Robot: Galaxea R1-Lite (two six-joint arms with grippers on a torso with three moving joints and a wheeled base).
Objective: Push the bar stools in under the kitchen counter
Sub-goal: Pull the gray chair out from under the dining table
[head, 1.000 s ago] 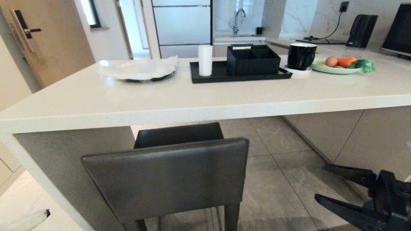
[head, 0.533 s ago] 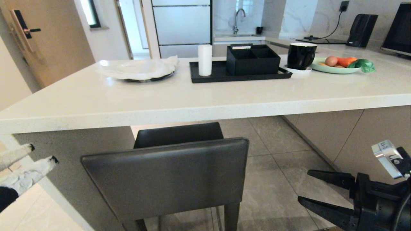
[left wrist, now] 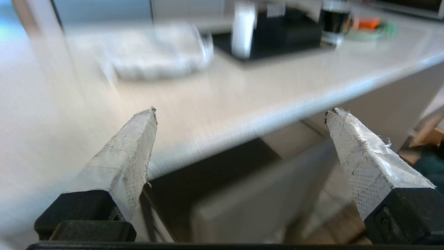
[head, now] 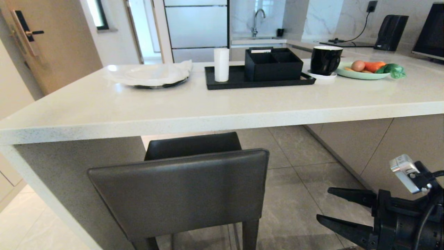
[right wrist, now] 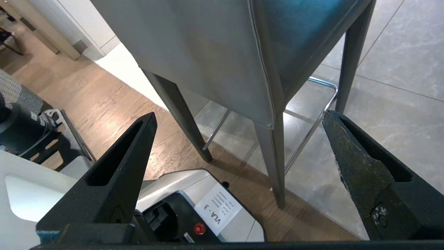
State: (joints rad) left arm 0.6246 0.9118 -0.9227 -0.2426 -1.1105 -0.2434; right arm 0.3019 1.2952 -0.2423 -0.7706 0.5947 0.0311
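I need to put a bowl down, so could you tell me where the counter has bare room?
The kitchen counter is bare along its near edge, before the white plate and black tray. The far side is crowded.

Head cam is looking fwd and down from just behind the grey stool [head: 180,189], taking in the counter [head: 222,107] top and floor beyond. Left wrist cam is sitting behind its fingers [left wrist: 128,163], facing across the counter [left wrist: 208,100] from near its edge (blurred), sharing the countertop w/ head cam. Right wrist cam is pointing down, close behind the stool [right wrist: 222,52], its legs and robot base [right wrist: 194,208]; sharing the stool back w/ head cam.
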